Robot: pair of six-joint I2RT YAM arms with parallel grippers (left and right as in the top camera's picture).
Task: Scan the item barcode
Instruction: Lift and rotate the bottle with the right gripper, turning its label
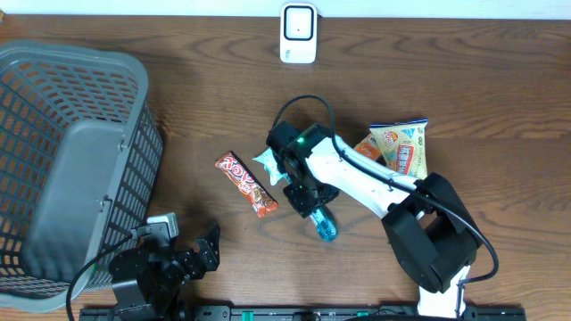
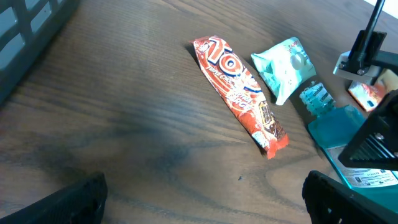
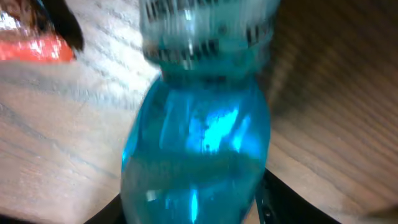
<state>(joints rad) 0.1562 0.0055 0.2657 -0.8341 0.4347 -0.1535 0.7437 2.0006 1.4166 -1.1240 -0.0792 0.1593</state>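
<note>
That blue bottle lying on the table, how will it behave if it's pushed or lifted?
The blue bottle lies on its side with a rounded body, so a push would likely roll it. Its glossy clear plastic may slip in a grip.

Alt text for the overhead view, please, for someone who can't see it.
The right gripper sits over a blue bottle mid-table, beside a red candy bar and a teal pouch. A grey basket stands at the left, a white scanner at the far edge, snack bags to the right; the left gripper is open near the front.
</note>
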